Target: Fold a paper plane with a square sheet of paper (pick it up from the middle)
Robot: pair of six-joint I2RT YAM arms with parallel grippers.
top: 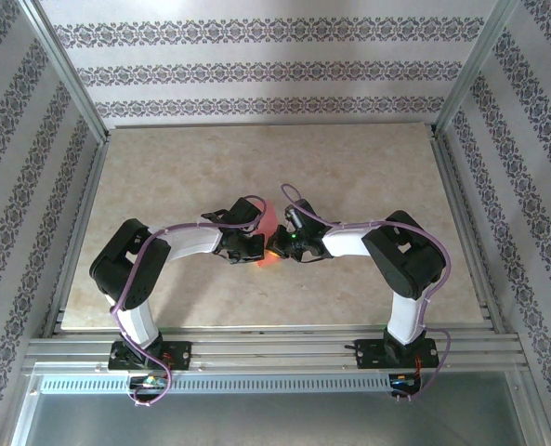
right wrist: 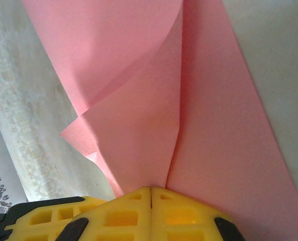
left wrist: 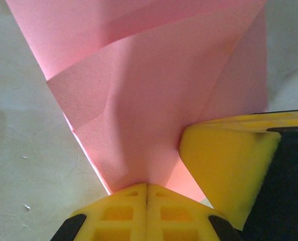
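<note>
Patterned wallpaper point(top: 256, 70), grey on white, lines three sides of the booth around a pale marbled table point(top: 377, 177). Aluminium rails point(top: 275, 346) run along the table's near edge. Over the middle of the table the pink sheet of paper point(top: 269, 223) stands between the two arms, partly folded, its layers curling apart. The left claw point(top: 254, 249) and right claw point(top: 281, 247) meet at its near end, almost touching.

In the left wrist view the left claw point(left wrist: 146, 190) is clenched, its yellow fingers pressed together on the sheet's narrow end, with a finger of the right claw just beside. The right claw point(right wrist: 151, 192) is likewise clenched on the sheet, which fans out away from it.
</note>
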